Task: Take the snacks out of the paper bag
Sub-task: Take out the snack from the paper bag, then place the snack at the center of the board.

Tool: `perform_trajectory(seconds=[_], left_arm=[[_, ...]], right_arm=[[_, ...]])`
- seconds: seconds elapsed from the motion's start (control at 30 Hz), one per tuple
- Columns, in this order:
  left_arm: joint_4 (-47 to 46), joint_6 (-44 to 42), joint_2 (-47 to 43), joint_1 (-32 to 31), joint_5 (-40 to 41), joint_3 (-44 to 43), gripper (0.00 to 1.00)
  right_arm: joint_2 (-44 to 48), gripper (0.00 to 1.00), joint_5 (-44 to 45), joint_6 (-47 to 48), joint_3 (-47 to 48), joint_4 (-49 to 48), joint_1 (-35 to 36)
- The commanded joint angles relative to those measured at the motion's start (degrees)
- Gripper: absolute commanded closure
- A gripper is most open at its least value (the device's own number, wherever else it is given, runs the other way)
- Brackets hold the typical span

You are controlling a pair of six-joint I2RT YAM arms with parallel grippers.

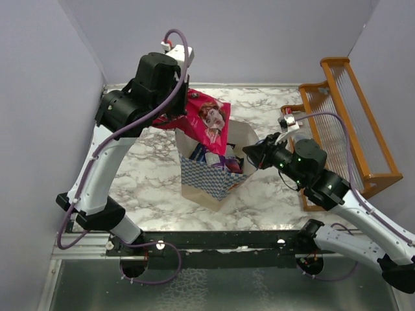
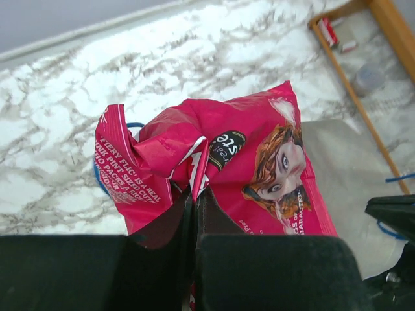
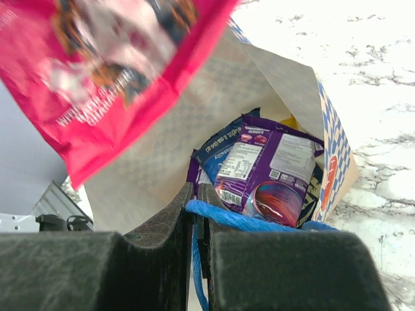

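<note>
So here's the state of things: the left gripper (image 2: 196, 207) is clamped tight on a crumpled edge of the big pink-red bag (image 2: 246, 162), the one with the red-haired cartoon girl's face on it. That snack hangs in the air over the far side of the paper bag's open mouth, with only its bottom corner down around the rim. The paper bag (image 1: 207, 184) itself stands upright about in the middle of the marble worktop (image 1: 149, 175), a touch closer to the near edge, with a blue-white checkered side facing the arms' bases. The right gripper (image 3: 196, 201) is at the bag's right rim with its fingers pinched on the blue cord handle (image 3: 259, 221); from the right wrist view you can see the cord running straight through the narrow slit between them. Looking down into the bag from there, there's a purple packet (image 3: 272, 175) standing up with its label side showing, and a dark blue chips bag (image 3: 217, 152) tucked behind it against the inner wall. There's more stuff underneath, but I can't make out what. Over along the right edge of the worktop, towards the far right corner, sits an orange wooden rack (image 1: 335, 62), well apart from the bag.
</note>
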State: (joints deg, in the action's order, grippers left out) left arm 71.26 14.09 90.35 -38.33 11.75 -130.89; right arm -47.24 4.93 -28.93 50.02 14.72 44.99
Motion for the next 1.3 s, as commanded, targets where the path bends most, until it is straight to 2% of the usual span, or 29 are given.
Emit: perform_trajectory(seconds=[0.0,0.2,0.27,0.43,0.53,0.57,0.73,0.9,0.93,1.07,1.17,1.27], left_arm=[[-12.8,0.9,-5.0,0.1,5.4,-0.8,1.0],[-29.9,1.3,-10.7,0.6,14.0,7.4,1.0],[-33.0,0.2,-9.3,1.1,16.2,6.1,1.0],[-40.1,0.3,-3.0,3.2,28.5,2.0,1.0],[-47.4,-1.0,-0.7,6.4,29.6,3.5,1.0],[-49.6,-1.1,0.6,7.9,28.9,3.9,1.0],[-49.1,6.1,6.4,16.7,23.7,1.5,1.0],[-50.6,12.5,10.8,23.8,17.2,4.8,1.0],[-49.9,16.7,11.5,25.7,15.9,5.3,1.0],[-52.4,23.3,12.6,31.6,10.7,12.3,1.0],[-60.7,23.7,13.1,37.5,0.2,20.1,1.0],[-62.7,25.1,14.8,41.0,-3.2,23.5,1.0]], right_arm=[[-1.4,0.91,2.3,-1.4,0.7,2.2,0.0],[-2.4,0.91,0.2,0.3,1.6,1.8,0.0],[-2.6,0.91,-0.3,1.3,2.3,2.1,0.0],[-2.5,0.91,0.8,3.9,4.0,4.1,0.0],[-2.6,0.91,0.5,6.3,5.5,5.2,0.0],[-2.5,0.91,0.2,7.4,5.8,5.4,0.0],[-2.1,0.91,0.5,11.4,7.2,6.1,0.0],[-2.1,0.91,-1.0,15.5,7.6,5.8,0.0],[-2.2,0.91,-1.5,16.2,7.7,5.9,0.0],[-2.6,0.91,-1.9,18.0,8.3,6.3,0.0],[-3.1,0.91,-3.0,20.5,9.1,6.7,0.0],[-4.0,0.93,-3.8,22.8,11.4,9.3,0.0]])
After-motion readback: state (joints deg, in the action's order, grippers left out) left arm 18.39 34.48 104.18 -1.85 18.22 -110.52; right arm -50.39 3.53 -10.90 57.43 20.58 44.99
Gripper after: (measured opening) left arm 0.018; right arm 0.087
